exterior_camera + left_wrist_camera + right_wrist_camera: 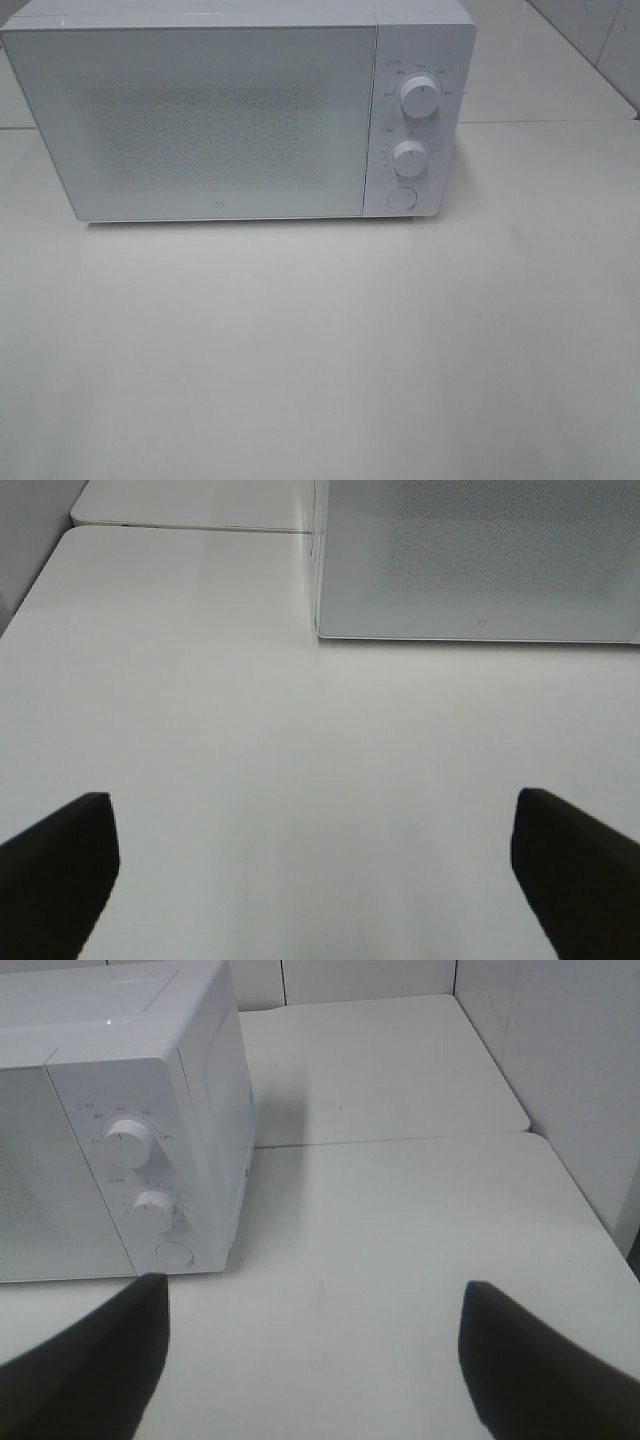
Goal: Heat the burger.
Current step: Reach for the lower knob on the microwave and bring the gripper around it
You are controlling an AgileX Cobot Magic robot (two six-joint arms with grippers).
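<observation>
The burger is out of view in every frame. A white microwave (pixel 235 115) stands at the back of the table with its door shut; it also shows in the left wrist view as the microwave (pixel 480 560) and in the right wrist view as the microwave (pixel 120 1120). Its panel carries two round knobs (pixel 418 96) and a round button (pixel 401 199). My left gripper (pixel 315 865) is open over bare tabletop in front of the door. My right gripper (pixel 315 1345) is open, with nothing between its fingers, near the microwave's control side. Neither arm shows in the exterior high view.
The white table (pixel 320 350) spreads in front of the microwave. A seam runs across the table (pixel 400 1140) to the right of the microwave. A pale wall (pixel 580 1070) stands past the table's right edge.
</observation>
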